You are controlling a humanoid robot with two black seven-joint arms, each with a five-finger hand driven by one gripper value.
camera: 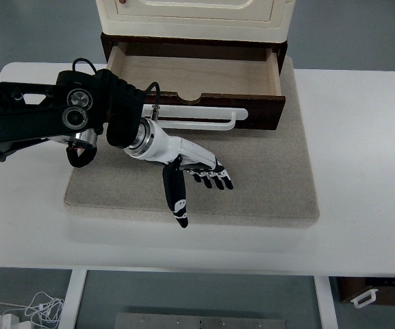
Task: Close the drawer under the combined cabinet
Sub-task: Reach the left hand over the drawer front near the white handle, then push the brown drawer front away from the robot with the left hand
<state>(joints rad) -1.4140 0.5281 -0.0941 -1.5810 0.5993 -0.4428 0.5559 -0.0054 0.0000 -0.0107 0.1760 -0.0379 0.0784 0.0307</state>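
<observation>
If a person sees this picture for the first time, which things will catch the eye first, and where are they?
The open drawer at the top centre stands out, pulled out from under the cream cabinet, with a white handle across its dark front. Just below it, the left hand hangs over the grey mat, its black-and-white fingers spread and holding nothing. Its dark arm comes in from the left edge.

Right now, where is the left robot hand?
In the top view, the left robot hand hovers open over the grey mat, just in front of the open drawer.

Drawer [196, 74] open; left hand [192, 168] spread, just before handle [197, 118].
</observation>
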